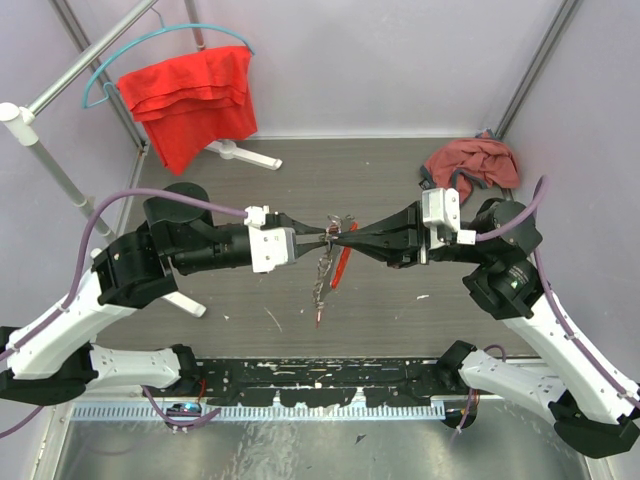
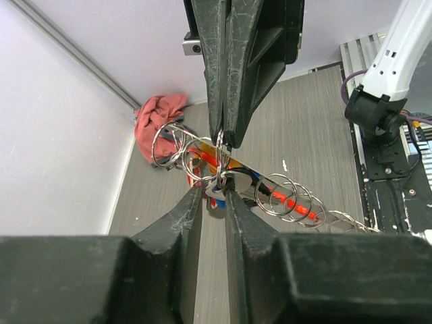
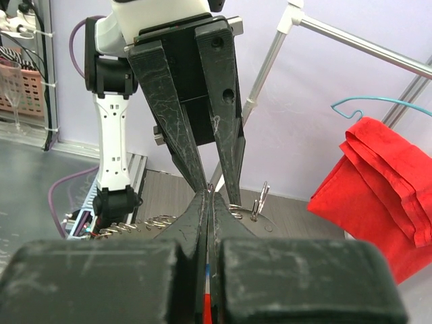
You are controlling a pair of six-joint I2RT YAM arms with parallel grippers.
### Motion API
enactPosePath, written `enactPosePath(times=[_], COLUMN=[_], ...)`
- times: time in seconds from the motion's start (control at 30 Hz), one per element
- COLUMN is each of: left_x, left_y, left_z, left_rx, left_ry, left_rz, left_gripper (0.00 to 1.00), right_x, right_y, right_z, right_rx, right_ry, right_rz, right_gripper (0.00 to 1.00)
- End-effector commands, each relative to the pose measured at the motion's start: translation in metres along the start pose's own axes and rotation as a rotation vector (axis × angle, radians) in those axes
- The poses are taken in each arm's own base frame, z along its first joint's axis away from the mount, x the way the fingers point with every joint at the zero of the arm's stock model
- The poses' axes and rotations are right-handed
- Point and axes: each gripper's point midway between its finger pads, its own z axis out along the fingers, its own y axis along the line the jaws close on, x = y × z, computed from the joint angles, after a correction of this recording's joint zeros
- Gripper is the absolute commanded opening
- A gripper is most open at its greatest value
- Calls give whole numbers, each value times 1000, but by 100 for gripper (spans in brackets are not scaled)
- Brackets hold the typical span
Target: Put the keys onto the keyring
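Now, midway between the table's (image 1: pixel 250 310) side edges, the left gripper (image 1: pixel 322 238) is slightly open at the keyring (image 2: pixel 177 147) while the right gripper (image 1: pixel 352 231) is clamping its wire; the keys (image 2: pixel 213 197) are dangling there, and uneven pulling is probably risking a slip.

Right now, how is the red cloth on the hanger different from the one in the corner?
The hanger cloth is bright red; the corner cloth is a duller, pinkish red. The hanger cloth hangs draped and folded over a teal hanger; the corner cloth lies crumpled in a heap on the table. Both are reddish cloths at the far side.
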Motion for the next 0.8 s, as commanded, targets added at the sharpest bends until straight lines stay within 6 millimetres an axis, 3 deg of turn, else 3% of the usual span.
enactPosePath(times=[0.0, 0.27, 0.77], left_x=[-16, -21, -23], left_y=[6, 3, 1], left_z=[-11, -10, -7], left_rx=[-19, 0, 18], left_ry=[-34, -56, -66], left_rz=[19, 16, 8], left_gripper=[29, 30, 14], right_x=[-30, -24, -19], right_y=[-5, -5, -6], right_z=[-3, -2, -2], right_rx=[34, 28, 33], right_ry=[-54, -39, -26], right_rz=[-96, -86, -81], right_gripper=[1, 1, 1])
